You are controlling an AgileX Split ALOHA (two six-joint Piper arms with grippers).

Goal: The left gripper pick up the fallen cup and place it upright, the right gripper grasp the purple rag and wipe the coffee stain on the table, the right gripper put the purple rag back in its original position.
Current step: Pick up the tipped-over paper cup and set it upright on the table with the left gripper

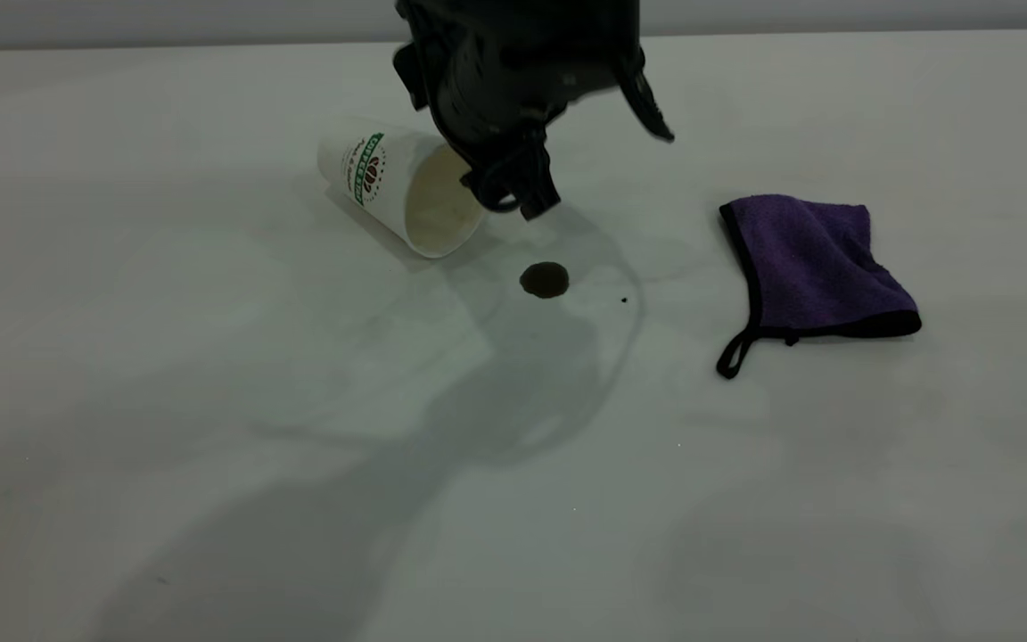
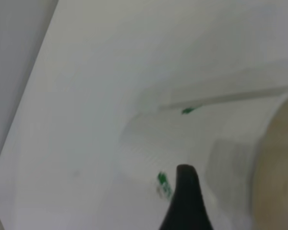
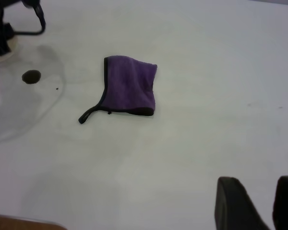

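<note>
The cup (image 1: 398,187) lies on its side on the table (image 1: 210,446), its cream mouth facing the coffee stain (image 1: 545,279). My left gripper (image 1: 513,192) hangs at the cup's rim, open. In the left wrist view one black finger (image 2: 185,203) lies outside the cup wall (image 2: 182,143), and the other finger is out of view. The purple rag (image 1: 812,267) lies folded to the right of the stain, its black loop toward the front. My right gripper (image 3: 259,187) is open and empty, well away from the rag (image 3: 129,86), and out of the exterior view.
A tiny black speck (image 1: 624,300) lies just right of the stain. A faint curved shadow rings the stain. The table's far edge (image 1: 834,34) runs behind the cup. The right wrist view shows the stain (image 3: 31,76) and the left gripper (image 3: 2,33).
</note>
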